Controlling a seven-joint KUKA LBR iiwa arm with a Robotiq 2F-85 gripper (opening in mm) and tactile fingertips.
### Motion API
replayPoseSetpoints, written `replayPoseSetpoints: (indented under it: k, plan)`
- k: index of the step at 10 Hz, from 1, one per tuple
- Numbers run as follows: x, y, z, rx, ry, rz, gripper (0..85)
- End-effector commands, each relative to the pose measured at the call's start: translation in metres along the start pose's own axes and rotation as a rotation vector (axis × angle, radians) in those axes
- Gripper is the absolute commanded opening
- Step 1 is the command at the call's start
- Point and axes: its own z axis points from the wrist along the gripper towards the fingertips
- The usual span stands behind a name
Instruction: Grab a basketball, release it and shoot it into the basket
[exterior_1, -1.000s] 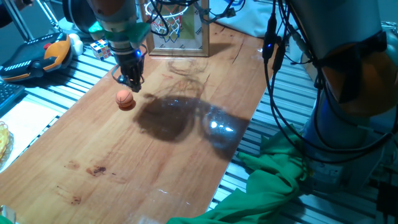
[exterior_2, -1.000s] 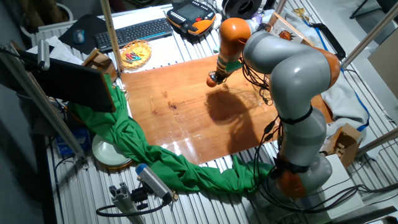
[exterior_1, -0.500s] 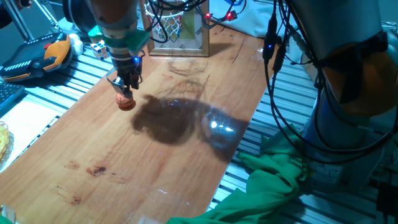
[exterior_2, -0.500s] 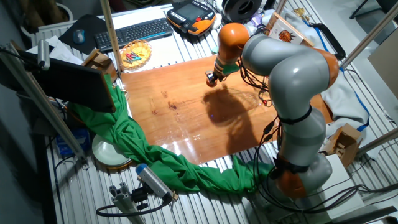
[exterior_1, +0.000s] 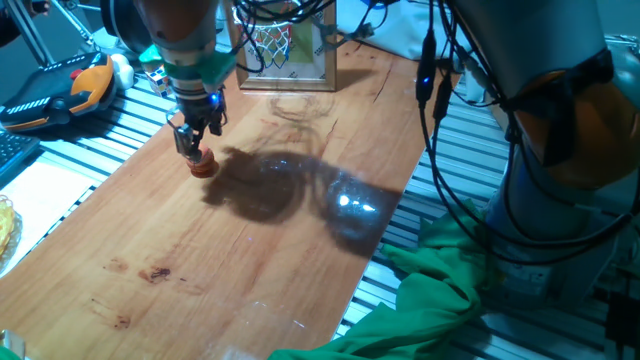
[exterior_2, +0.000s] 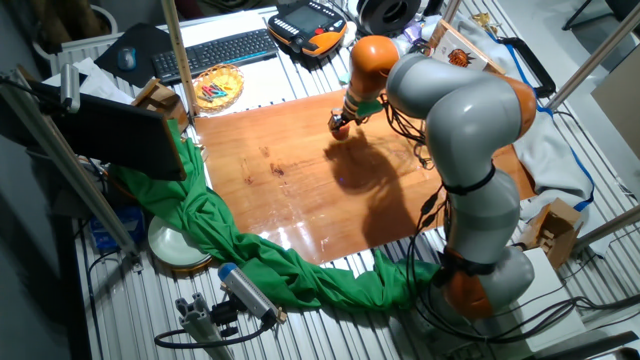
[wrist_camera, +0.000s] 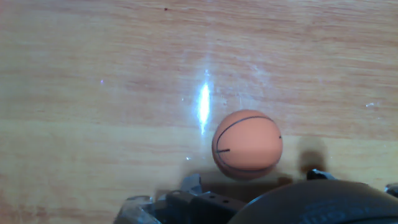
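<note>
Gripper is hanging at the upper left of one fixed view, directly above the basketball, which is sitting on the wooden table just under the tips. The jaws are spread, not gripping; nothing is visibly lifted. In the hand view the basketball is showing right of centre, low in the frame: small, round, orange, with thin dark seams. The basket is standing at the top edge, well apart.
</note>
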Motion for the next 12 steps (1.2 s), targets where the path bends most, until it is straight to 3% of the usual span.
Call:
replayPoseSetpoints:
  k: [1,5,12]
  plan:
    - [-0.002,0.000,0.002,0.002,0.001,0.000,85.0]
    - [-0.018,-0.005,0.017,-0.008,0.008,-0.008,85.0]
    - [-0.023,-0.002,0.039,-0.026,0.019,0.006,85.0]
